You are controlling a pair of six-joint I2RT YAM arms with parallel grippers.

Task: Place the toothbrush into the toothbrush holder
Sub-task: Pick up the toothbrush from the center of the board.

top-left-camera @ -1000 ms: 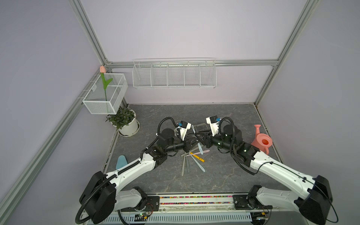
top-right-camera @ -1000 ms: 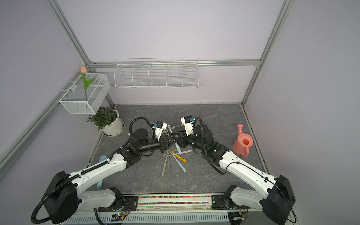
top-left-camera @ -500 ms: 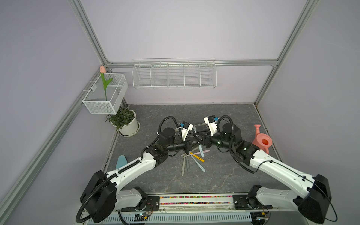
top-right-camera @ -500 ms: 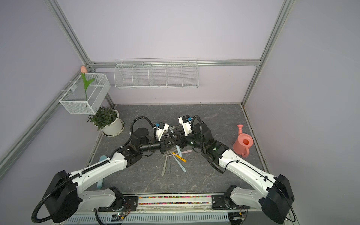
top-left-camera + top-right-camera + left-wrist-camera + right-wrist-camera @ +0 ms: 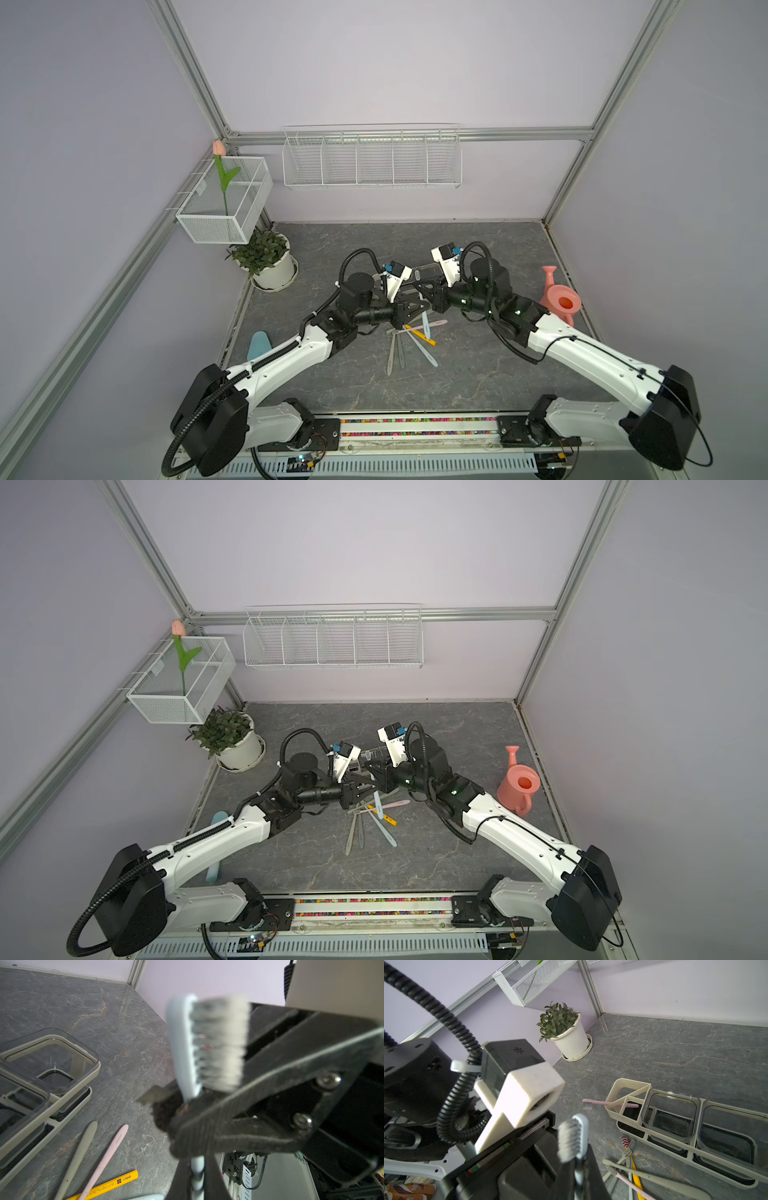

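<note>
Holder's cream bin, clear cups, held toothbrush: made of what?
Cream bin: matte opaque plastic, it seems; thin even walls, no glare. Clear cups: glossy transparent plastic, probably; dark base shows through. Toothbrush: smooth pale-blue plastic handle, fine white-grey bristles, likely nylon.

Glossy white shell links (image 5: 291,361) alternate with matte black joint housings (image 5: 357,286) on both arms. A ribbed black cable hose (image 5: 448,1019) loops behind the left claw (image 5: 419,309), with a cream-white camera block (image 5: 521,1095) above it. The right claw (image 5: 162,1109) has ridged black fingers (image 5: 270,1068) fastened with silver round-head screws (image 5: 328,1080).
</note>
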